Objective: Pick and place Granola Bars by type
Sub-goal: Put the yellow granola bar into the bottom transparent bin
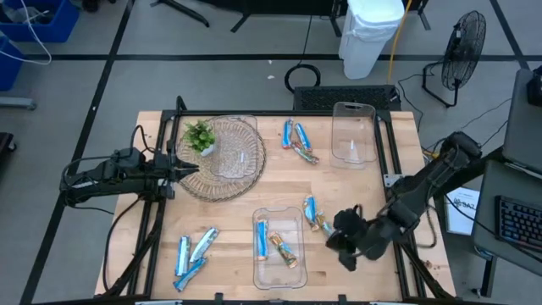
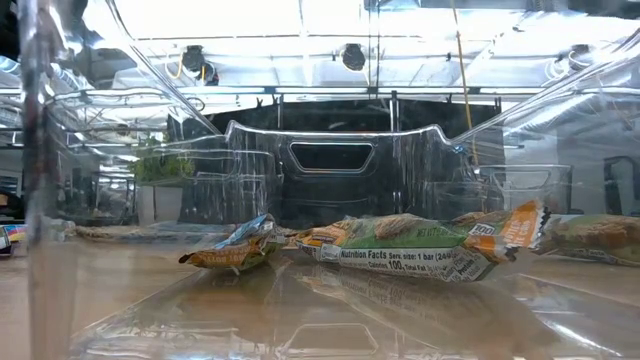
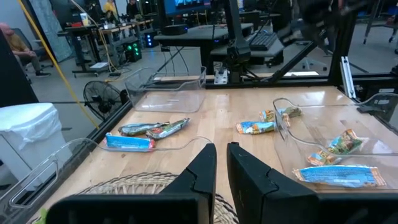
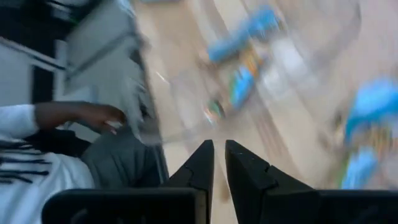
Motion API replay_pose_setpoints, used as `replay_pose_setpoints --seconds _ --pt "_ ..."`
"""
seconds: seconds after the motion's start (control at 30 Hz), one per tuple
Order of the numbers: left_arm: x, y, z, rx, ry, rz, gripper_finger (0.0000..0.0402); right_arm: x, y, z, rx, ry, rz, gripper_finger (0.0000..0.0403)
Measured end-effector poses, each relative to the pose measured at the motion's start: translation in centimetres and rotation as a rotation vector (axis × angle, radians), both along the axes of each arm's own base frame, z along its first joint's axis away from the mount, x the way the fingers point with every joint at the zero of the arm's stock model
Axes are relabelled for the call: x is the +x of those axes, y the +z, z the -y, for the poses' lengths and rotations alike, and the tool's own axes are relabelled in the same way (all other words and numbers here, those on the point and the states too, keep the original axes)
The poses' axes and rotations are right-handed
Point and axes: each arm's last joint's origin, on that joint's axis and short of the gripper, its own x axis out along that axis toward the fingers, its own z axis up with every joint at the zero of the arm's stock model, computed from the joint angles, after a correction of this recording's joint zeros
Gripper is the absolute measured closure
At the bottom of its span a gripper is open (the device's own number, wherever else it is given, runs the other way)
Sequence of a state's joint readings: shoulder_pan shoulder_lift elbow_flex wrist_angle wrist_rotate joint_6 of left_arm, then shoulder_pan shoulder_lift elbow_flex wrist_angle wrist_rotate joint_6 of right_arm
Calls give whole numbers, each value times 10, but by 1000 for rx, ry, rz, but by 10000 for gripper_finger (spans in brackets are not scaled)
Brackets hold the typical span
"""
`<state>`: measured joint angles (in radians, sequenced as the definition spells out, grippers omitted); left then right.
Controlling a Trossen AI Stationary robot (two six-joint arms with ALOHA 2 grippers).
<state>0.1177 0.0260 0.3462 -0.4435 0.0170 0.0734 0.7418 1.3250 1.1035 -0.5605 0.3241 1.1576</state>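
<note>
Wooden surface carries everything; a clear near bin at the front centre holds one blue bar and one tan bar, lying side by side on its floor; a second clear bin stands at the far right of the surface. Two blue bars with a tan one lie in a loose cluster just left of that far bin; three blue bars lie fanned at the front left corner; a blue bar and a tan bar sit just right of the near bin. Woven tray at the far left carries a small green plant on its left rim.

Left hand hovers over the tray's left edge, fingers narrow with only a thin slit between them, holding nothing. Right hand hangs over the front right of the surface, near the loose pair of bars; fingers likewise nearly closed and empty. Right wrist view shows a seated person's hand beyond the surface.
</note>
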Motion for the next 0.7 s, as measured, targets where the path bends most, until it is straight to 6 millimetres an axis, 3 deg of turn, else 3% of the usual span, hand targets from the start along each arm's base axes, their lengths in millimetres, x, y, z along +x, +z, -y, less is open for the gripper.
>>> replay_pose_setpoints --seconds 0.23,0.43,0.7 --pt "0 0 0 0 0 0 355 3 -43 -8 67 -128 -339 372" --pt "0 0 0 0 0 0 355 -8 -75 5 -2 -175 -463 361" --pt "0 0 0 0 0 0 355 -18 -103 22 91 -198 -399 253"
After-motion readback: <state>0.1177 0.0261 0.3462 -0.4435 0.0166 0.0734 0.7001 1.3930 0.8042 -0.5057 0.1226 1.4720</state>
